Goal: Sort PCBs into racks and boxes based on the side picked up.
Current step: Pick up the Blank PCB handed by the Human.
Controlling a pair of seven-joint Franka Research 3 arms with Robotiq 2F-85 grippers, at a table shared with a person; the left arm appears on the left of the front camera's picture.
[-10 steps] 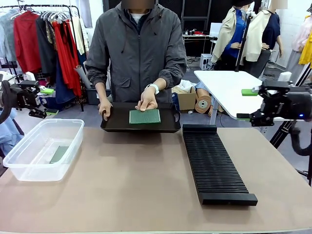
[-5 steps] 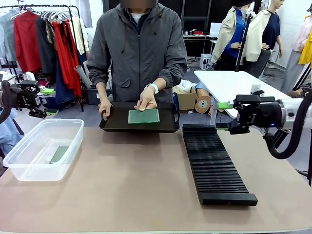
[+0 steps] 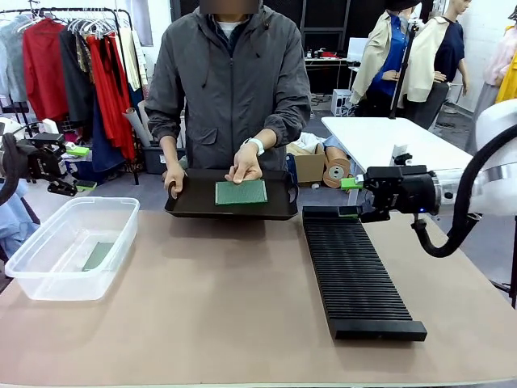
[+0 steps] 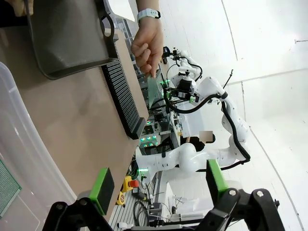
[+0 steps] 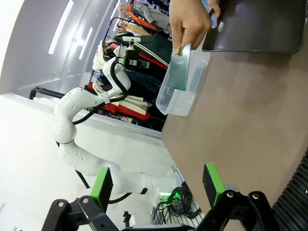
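Green board (image 3: 241, 192) — thin, flat, finely dotted — is held up at the matte black tray (image 3: 194, 207) by the person's hand (image 3: 243, 167). My right gripper (image 3: 349, 198) has swung in over the ribbed rack's (image 3: 355, 271) far end, pads spread and empty, so the pickup looks close. My left gripper (image 3: 81, 168) waits, spread, beside the clear tub (image 3: 48, 271) — another board (image 3: 98, 255) lies flat inside.

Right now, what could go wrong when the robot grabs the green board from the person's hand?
The open right gripper faces the PCB that the person's hand holds by its top edge, so it might nip the hand. It also seems low over the rack and could bump it.
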